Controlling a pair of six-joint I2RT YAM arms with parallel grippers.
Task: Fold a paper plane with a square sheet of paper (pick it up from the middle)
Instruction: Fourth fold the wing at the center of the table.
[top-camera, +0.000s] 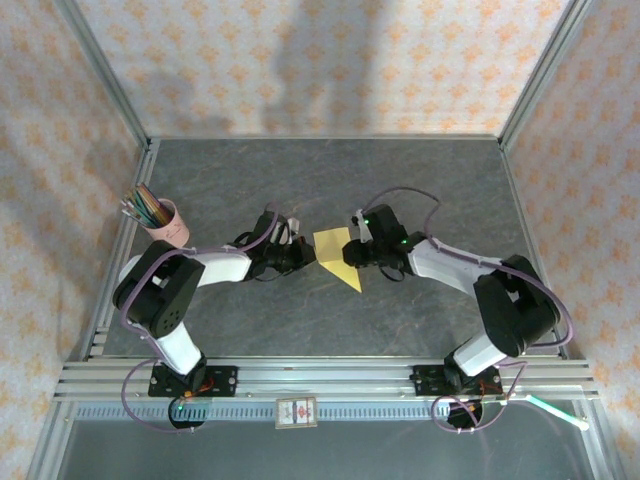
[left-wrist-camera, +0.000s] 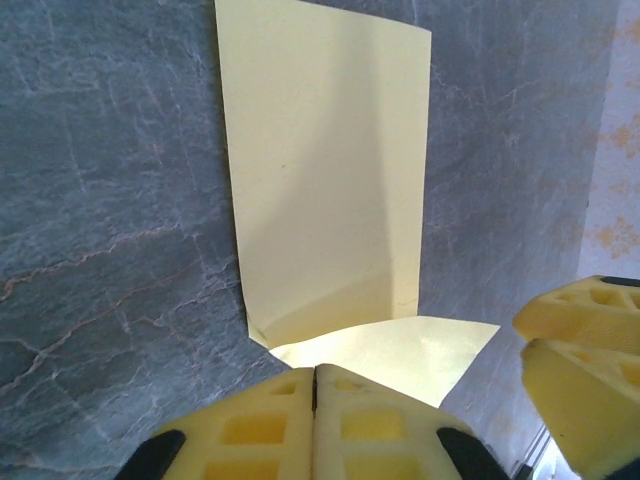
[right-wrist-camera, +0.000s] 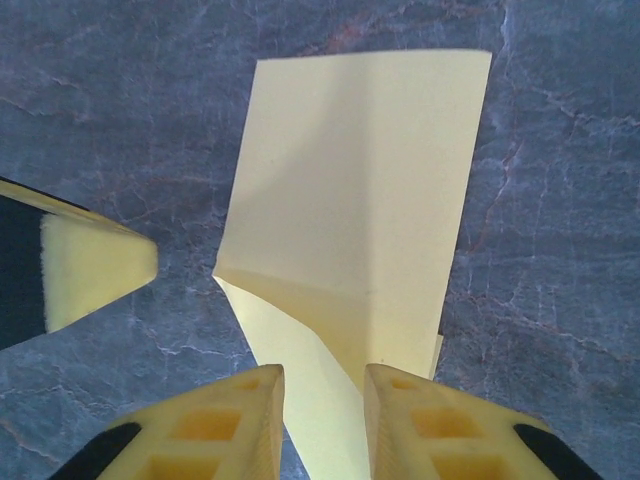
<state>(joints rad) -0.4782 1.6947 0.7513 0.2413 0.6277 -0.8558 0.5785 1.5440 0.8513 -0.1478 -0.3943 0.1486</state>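
Note:
The square sheet of paper (top-camera: 338, 256) is yellow and partly folded. It lies on the dark table between my two grippers, with one flap raised and a pointed end toward the near side. My left gripper (top-camera: 305, 258) sits at the paper's left edge. In the left wrist view its jaws (left-wrist-camera: 315, 372) are pressed shut, the paper (left-wrist-camera: 330, 180) spreads just beyond the tips, and no paper shows in the seam. My right gripper (right-wrist-camera: 323, 374) is open, its fingers over the paper's (right-wrist-camera: 360, 190) right edge by the fold, without pinching it.
A pink cup of coloured pencils (top-camera: 164, 222) stands at the table's left side, behind the left arm. Metal frame posts and patterned walls close in the table's sides and back. An aluminium rail (top-camera: 330, 375) runs along the near edge.

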